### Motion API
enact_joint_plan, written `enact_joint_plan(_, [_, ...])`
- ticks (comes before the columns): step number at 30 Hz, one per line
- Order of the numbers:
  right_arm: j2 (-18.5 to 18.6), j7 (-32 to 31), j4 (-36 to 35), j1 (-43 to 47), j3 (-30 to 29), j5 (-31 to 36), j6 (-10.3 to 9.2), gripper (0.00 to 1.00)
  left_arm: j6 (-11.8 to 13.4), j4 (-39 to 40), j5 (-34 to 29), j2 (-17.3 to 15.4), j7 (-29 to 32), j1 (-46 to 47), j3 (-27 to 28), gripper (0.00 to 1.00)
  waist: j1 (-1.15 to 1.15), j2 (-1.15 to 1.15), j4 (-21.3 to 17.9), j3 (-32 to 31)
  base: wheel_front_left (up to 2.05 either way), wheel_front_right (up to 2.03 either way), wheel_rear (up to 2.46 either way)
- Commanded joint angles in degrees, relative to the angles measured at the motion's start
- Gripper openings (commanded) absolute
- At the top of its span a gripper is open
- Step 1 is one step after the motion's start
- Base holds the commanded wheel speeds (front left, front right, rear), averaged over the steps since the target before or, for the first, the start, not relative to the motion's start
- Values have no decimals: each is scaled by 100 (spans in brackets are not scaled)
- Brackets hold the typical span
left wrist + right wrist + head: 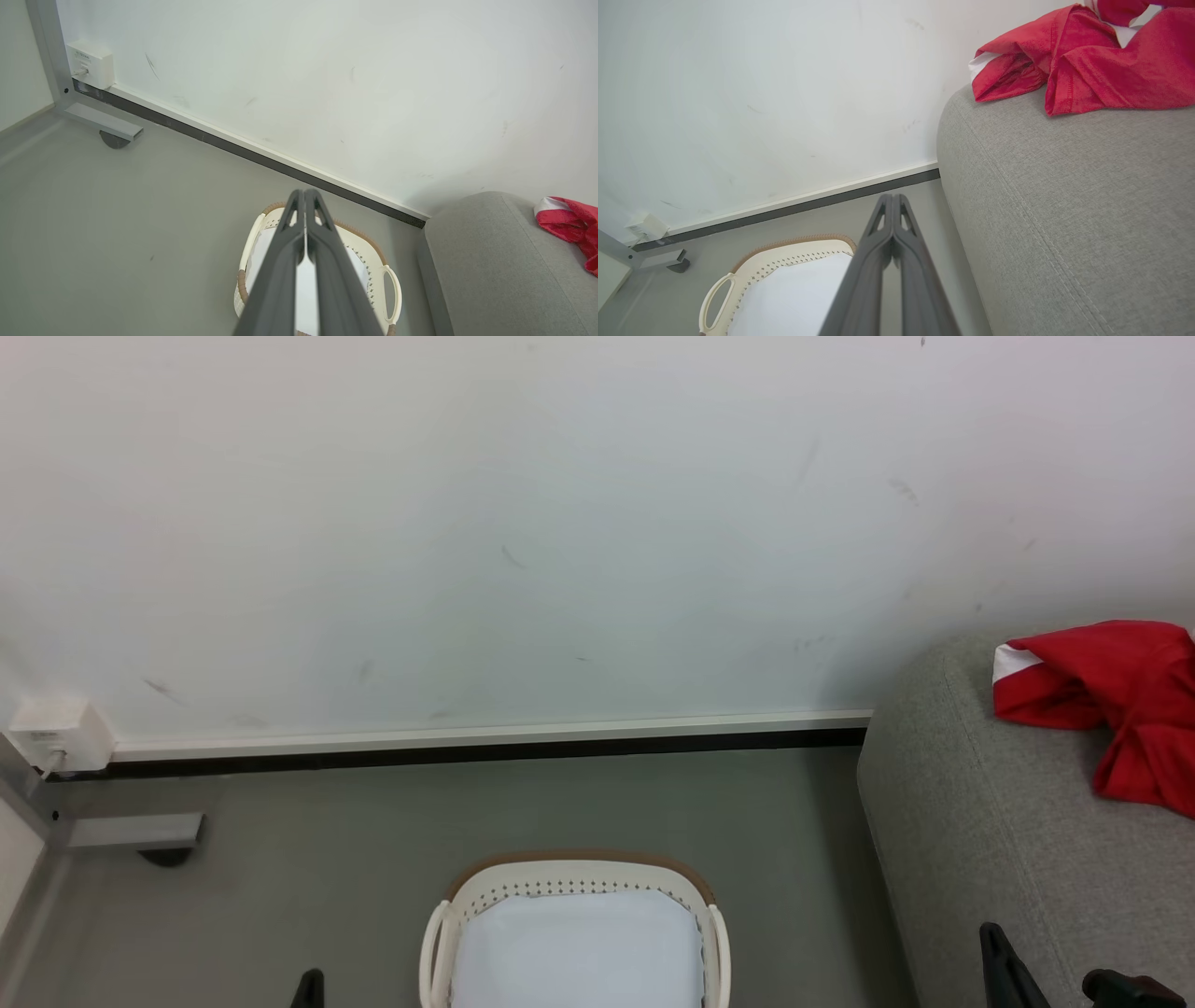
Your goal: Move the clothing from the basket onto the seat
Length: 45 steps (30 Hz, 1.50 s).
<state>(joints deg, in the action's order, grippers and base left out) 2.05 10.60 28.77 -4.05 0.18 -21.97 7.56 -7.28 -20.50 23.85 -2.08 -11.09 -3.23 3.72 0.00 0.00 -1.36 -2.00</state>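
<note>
In the head view, the basket [579,864] stands on the grey floor [280,896] at the bottom centre, with a white liner sheet [574,947] lying in it. The sofa [971,821] stands to its right, apart from it, with its end against the wall [560,523]. The red clothing [1111,700] lies crumpled on top of the sofa, near the wall. The dark tip of the left gripper [310,982] shows at the bottom edge, left of the basket. The right gripper [994,947] shows at the lower right, in front of the sofa.

In the left wrist view, that gripper's two fingers are pressed together with their tips touching. They grasp nothing and hang above the basket.

In the right wrist view, the fingers are likewise clenched on nothing, pointing between the basket and the sofa's side. The clothing rests on the sofa at the upper right, with a white panel showing.
</note>
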Motion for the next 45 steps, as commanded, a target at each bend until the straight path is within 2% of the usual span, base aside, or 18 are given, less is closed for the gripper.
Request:
enact_joint_plan(1, [45, -45, -161, -104, -39, -311, -2, 0, -5, 115, 317, -36, 62, 170, 38, 0, 0, 0, 3, 4, 0, 0, 0])
enact_joint_plan(24, [65, -549, -582, -148, -229, -2375, -4, 0, -12, 291, 2326, -57, 577, 414, 108, 0, 0, 0, 31, 49, 0, 0, 0])
enact_joint_plan(45, [80, -910, -864, -190, -369, -3805, -6, 0, -18, 410, 3716, -72, 944, 595, 167, 0, 0, 0, 55, 88, 0, 0, 0])
